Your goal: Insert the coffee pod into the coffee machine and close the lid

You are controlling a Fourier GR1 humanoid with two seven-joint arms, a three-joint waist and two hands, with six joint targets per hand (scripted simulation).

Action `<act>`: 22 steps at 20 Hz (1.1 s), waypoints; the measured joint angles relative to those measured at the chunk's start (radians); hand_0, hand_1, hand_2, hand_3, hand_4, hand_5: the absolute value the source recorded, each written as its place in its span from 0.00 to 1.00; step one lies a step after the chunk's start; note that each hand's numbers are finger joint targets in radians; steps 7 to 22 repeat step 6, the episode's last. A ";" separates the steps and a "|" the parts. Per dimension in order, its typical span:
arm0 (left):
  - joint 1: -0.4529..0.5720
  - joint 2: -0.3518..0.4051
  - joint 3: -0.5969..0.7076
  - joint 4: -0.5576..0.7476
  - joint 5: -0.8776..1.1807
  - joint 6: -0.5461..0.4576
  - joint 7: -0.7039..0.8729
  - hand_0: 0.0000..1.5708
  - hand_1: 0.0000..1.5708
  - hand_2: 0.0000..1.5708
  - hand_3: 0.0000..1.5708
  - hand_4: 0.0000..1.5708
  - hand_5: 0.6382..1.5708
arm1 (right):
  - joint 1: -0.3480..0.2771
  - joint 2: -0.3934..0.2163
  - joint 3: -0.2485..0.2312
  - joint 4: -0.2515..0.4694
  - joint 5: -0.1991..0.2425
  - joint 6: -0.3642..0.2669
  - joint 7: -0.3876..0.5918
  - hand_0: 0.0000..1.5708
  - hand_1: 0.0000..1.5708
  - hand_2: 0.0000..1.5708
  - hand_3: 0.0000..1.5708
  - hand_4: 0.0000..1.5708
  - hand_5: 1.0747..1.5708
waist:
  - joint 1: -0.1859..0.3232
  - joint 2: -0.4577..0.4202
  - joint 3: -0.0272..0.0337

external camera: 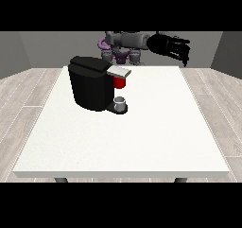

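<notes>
Coffee machine (92,83) at ten o'clock on the table (142,142): pod area under the grey lid (119,71) too small to read. Machine body hides the robot's other hand. Table legs cut off at six o'clock by the tabletop edge.

The robot (124,45) has a grey, blocky upper body with darker grey parts below and purple curved pieces at its middle and side. Its arm (158,43) is grey, ending in a black hand (178,48) with slim fingers.
</notes>
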 measured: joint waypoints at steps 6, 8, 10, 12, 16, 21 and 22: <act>0.070 0.015 0.036 0.033 0.015 0.003 -0.009 0.00 0.00 0.00 0.00 0.17 1.00 | 0.105 0.117 0.064 -0.026 -0.019 0.010 -0.095 0.00 0.00 0.00 0.00 0.17 1.00 | -0.089 -0.096 -0.0001; 0.070 0.015 0.036 0.033 0.015 0.003 -0.009 0.00 0.00 0.00 0.00 0.17 1.00 | 0.105 0.117 0.064 -0.026 -0.019 0.010 -0.095 0.00 0.00 0.00 0.00 0.17 1.00 | -0.089 -0.096 -0.0001; 0.070 0.015 0.036 0.033 0.015 0.003 -0.009 0.00 0.00 0.00 0.00 0.17 1.00 | 0.105 0.117 0.064 -0.026 -0.019 0.010 -0.095 0.00 0.00 0.00 0.00 0.17 1.00 | -0.089 -0.096 -0.0001; 0.070 0.015 0.036 0.033 0.015 0.003 -0.009 0.00 0.00 0.00 0.00 0.17 1.00 | 0.105 0.117 0.064 -0.026 -0.019 0.010 -0.095 0.00 0.00 0.00 0.00 0.17 1.00 | -0.089 -0.096 -0.0001; 0.070 0.015 0.036 0.033 0.015 0.003 -0.009 0.00 0.00 0.00 0.00 0.17 1.00 | 0.105 0.117 0.064 -0.026 -0.019 0.010 -0.095 0.00 0.00 0.00 0.00 0.17 1.00 | -0.089 -0.096 -0.0001; 0.070 0.015 0.036 0.033 0.015 0.003 -0.009 0.00 0.00 0.00 0.00 0.17 1.00 | 0.105 0.117 0.064 -0.026 -0.019 0.010 -0.095 0.00 0.00 0.00 0.00 0.17 1.00 | -0.089 -0.096 -0.0001; 0.070 0.015 0.036 0.033 0.015 0.003 -0.009 0.00 0.00 0.00 0.00 0.17 1.00 | 0.105 0.117 0.064 -0.026 -0.019 0.010 -0.095 0.00 0.00 0.00 0.00 0.17 1.00 | -0.089 -0.096 -0.0001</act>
